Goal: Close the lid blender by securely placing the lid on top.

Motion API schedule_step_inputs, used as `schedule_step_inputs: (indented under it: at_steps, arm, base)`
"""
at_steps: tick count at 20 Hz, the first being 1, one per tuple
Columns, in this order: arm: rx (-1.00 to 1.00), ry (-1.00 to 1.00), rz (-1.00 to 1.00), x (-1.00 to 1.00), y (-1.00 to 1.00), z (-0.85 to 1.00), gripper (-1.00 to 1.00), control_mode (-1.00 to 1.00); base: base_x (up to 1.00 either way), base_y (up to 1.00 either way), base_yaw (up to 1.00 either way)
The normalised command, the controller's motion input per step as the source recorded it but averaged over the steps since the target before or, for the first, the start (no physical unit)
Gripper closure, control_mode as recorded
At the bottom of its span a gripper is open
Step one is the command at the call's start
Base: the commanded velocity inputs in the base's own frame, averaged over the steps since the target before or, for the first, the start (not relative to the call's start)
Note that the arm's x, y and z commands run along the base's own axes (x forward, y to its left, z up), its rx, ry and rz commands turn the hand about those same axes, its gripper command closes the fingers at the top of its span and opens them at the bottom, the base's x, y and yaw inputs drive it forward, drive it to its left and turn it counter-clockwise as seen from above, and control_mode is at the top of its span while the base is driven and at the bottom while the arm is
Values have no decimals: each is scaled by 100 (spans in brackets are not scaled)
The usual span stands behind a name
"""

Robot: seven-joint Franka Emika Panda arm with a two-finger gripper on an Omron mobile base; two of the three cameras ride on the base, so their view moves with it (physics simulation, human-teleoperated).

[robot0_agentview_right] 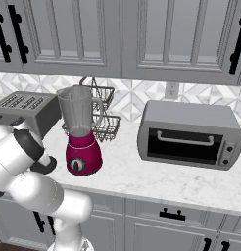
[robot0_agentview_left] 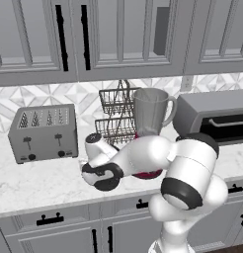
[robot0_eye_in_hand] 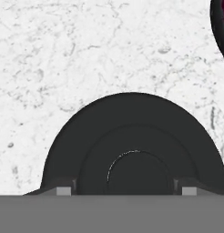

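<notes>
The lid (robot0_eye_in_hand: 132, 136), a black domed disc with a raised round middle, lies flat on the white marble counter (robot0_eye_in_hand: 63, 54) and sits close under the hand. My gripper (robot0_eye_in_hand: 126, 191) is down over it, and its two fingertips (robot0_eye_in_hand: 63, 191) are on opposite sides of the raised middle, well out from it. The blender (robot0_agentview_right: 83, 142) stands just to the right of my arm, with a magenta base, a dark dial and a clear open-topped jar. Its jar (robot0_agentview_left: 150, 113) rises behind my forearm. A curved edge of its base (robot0_eye_in_hand: 221, 27) shows at the hand view's upper right.
A grey four-slot toaster (robot0_agentview_left: 43, 132) stands to the left at the back. A wire rack (robot0_agentview_left: 116, 116) sits behind the blender, and a grey toaster oven (robot0_agentview_right: 190, 133) is to the right. Wall cabinets (robot0_agentview_right: 122, 34) hang above the counter.
</notes>
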Motion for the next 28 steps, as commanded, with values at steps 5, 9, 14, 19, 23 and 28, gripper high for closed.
schedule_step_inputs:
  at_steps: [5, 9, 14, 19, 23, 28]
  arm:
    - [4, -12, -6, -29, -33, -48, 100, -100]
    - [3, -5, -3, -5, -13, -16, 100, -100]
    - [0, -3, 0, 0, 0, -5, 100, -100]
    - [0, -1, 0, -6, 0, -11, 100, -100]
    - [0, -1, 0, -9, 0, -1, 100, -100]
    - [0, 0, 0, -5, 2, 39, 100, -100]
  base:
    - [0, 0, 0]
    - [0, 0, 0]
    - [0, 0, 0]
    - [0, 0, 0]
    - [0, 0, 0]
    - [0, 0, 0]
